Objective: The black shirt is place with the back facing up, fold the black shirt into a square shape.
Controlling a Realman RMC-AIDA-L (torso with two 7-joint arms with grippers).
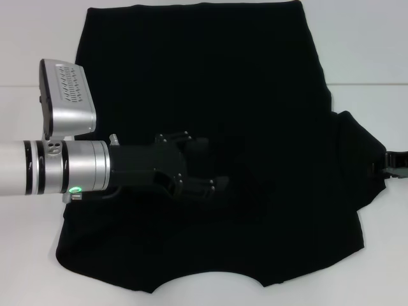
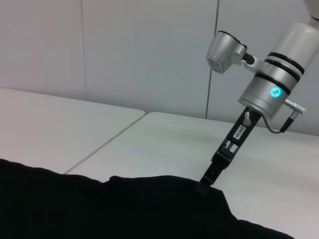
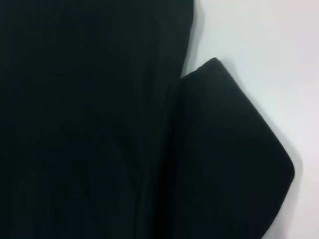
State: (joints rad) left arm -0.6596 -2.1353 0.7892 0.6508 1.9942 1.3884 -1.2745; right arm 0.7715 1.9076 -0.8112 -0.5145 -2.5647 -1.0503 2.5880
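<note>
The black shirt [image 1: 210,76] lies spread flat on the white table [image 1: 370,51], its curved neckline at the near edge. My left gripper [image 1: 206,164] hovers over the shirt's middle, open, with nothing between its fingers. One sleeve [image 1: 360,150] sticks out to the right, and my right gripper [image 1: 392,166] sits at that sleeve's outer tip. In the left wrist view the right gripper [image 2: 205,183] reaches down and its tip touches the shirt [image 2: 124,209] at its edge. The right wrist view shows the sleeve [image 3: 234,159] lying on the table beside the shirt's body.
The table is white, with a seam [image 1: 376,85] running across it at the right. Bare table surface [image 1: 25,255] shows to the left and right of the shirt. A pale wall [image 2: 124,50] stands behind the table.
</note>
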